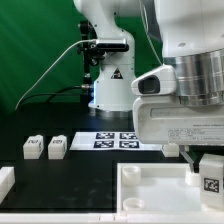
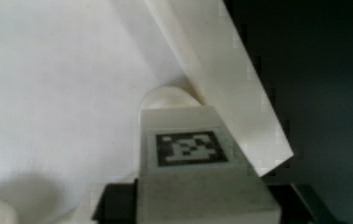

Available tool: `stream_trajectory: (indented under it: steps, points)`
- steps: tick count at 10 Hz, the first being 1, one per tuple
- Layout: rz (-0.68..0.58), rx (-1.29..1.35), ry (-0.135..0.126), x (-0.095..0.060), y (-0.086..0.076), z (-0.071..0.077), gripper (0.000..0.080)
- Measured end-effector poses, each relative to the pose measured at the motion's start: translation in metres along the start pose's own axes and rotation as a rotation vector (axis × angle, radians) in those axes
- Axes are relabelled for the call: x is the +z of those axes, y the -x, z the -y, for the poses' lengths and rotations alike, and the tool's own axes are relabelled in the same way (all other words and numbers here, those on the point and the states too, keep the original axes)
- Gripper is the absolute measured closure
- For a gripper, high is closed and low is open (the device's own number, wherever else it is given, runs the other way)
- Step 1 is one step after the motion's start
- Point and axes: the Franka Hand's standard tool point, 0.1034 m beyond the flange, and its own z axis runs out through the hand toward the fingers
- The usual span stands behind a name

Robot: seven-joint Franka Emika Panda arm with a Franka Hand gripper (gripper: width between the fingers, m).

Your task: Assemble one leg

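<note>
The gripper (image 1: 206, 166) was clamped on the leg (image 1: 211, 179), held at 4 o'clock in the exterior view over the panel (image 1: 150, 192). The panel's raised rim (image 2: 212, 75) ran just beside the leg. Two spare legs (image 1: 33, 147) (image 1: 57, 146) stood at 9 o'clock, near the marker board (image 1: 118, 139).

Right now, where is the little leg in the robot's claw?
At the exterior view's right: the leg is held in the gripper, low over the white panel, beside its raised rim.
</note>
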Motion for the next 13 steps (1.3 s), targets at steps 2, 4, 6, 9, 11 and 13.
stream_trajectory:
  steps: [2,4,6,9,11,13]
  points:
    - [0.001,0.002,-0.001,0.0003,-0.0001,-0.0003,0.0493]
    - [0.001,0.002,-0.001,0.0004,-0.0001,-0.0003,0.0207]
    - [0.001,0.002,0.0,0.0005,-0.0001,-0.0004,0.0161]
    - [0.001,0.002,0.0,0.0005,-0.0001,-0.0004,0.015]
    - [0.001,0.002,0.0,0.0005,-0.0001,-0.0004,0.015]
    - [0.001,0.002,0.0,0.0005,0.0,-0.0004,0.0371]
